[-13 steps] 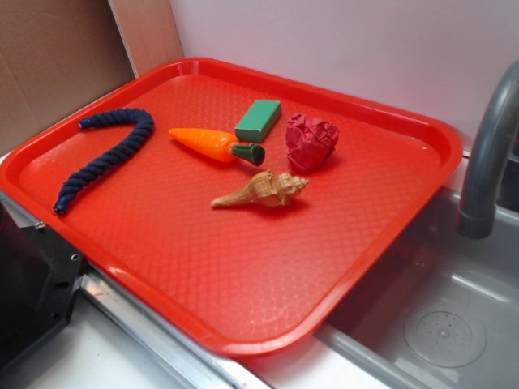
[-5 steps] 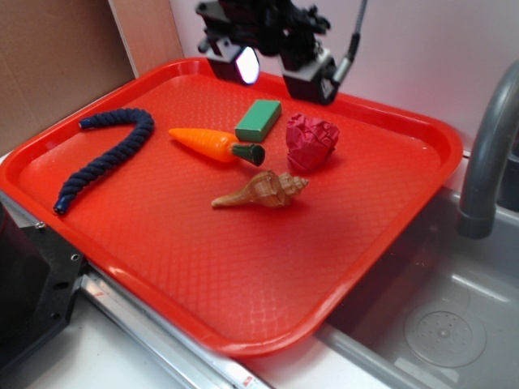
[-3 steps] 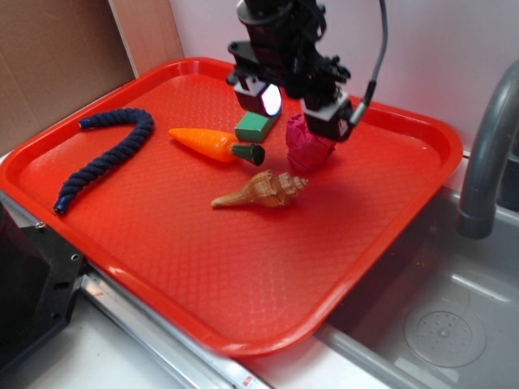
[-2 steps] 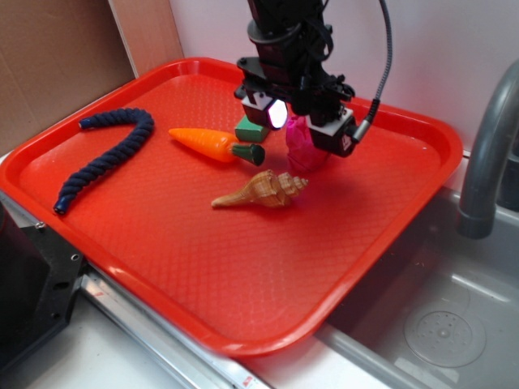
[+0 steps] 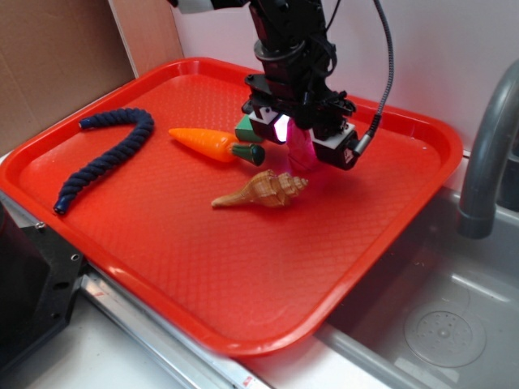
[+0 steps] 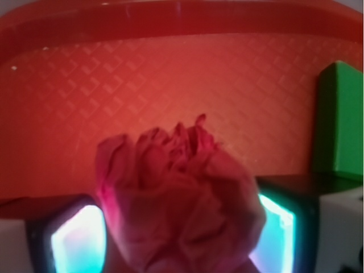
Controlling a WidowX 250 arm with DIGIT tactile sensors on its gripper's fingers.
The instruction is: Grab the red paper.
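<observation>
Gripper: my gripper (image 5: pixel 302 144) is down on the tray, its two fingers (image 6: pixel 77 242) open and one on each side of the ball. I can't tell if they press it yet.
Red paper: the red paper (image 6: pixel 179 202) sits between the fingers, on the tray, near the far edge.
Green block: the green block (image 6: pixel 339 122) lies just beside the gripper.
Carrot: the toy carrot (image 5: pixel 212 144) is near the block.
Shell: the shell (image 5: pixel 261 190) is in front of the gripper.
Rope: the blue rope (image 5: pixel 104 156) is well apart.
Tray: the red tray (image 5: pixel 203 267) has a bumpy floor.
Room: I see a gray sink (image 5: pixel 442 320), a faucet (image 5: pixel 486 154), a white wall (image 5: pixel 438 49) and a brown board (image 5: pixel 49 65).
</observation>
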